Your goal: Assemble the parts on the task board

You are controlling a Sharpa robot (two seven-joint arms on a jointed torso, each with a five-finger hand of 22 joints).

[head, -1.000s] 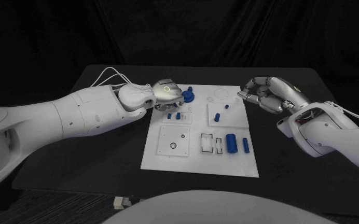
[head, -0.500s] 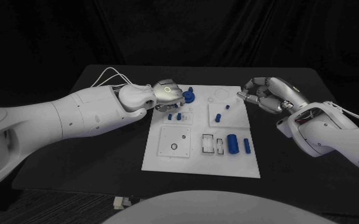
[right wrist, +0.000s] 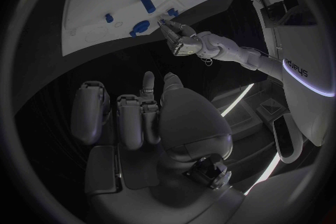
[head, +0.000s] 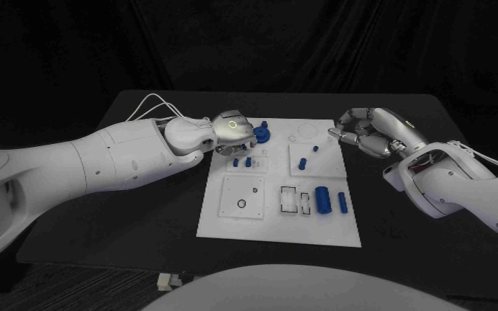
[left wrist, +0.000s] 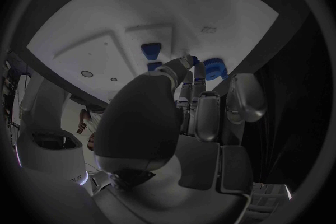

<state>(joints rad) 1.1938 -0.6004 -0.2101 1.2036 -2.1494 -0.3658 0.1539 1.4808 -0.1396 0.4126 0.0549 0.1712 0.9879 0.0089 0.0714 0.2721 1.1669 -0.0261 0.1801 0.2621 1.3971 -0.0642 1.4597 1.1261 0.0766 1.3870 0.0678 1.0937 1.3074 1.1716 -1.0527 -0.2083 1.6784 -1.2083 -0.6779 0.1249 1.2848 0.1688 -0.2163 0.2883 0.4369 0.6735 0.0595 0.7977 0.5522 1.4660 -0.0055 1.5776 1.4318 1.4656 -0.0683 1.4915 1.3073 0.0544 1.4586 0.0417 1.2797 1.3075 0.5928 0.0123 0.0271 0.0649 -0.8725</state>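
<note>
The black table (head: 155,203) carries the white task board (head: 280,228) in the middle, long side running near to far. The left hand (head: 230,132) sits at the board's far left corner, fingers bunched down toward a round blue part (head: 262,134) just to its right. From the left wrist view the fingertips (left wrist: 183,63) are right beside that part (left wrist: 215,69), maybe touching, but I can't tell if it's actually gripped. The right hand (head: 368,132) hovers off the board's far right edge, fingers curled in, nothing in it.

Near right on the board, a blue cylinder (head: 322,201) lies with its long axis near-to-far, a thinner blue pin (head: 342,202) just right of it lying the same way. A couple of small blue pegs (head: 242,160) sit near the left hand, another peg (head: 301,161) toward the middle.
</note>
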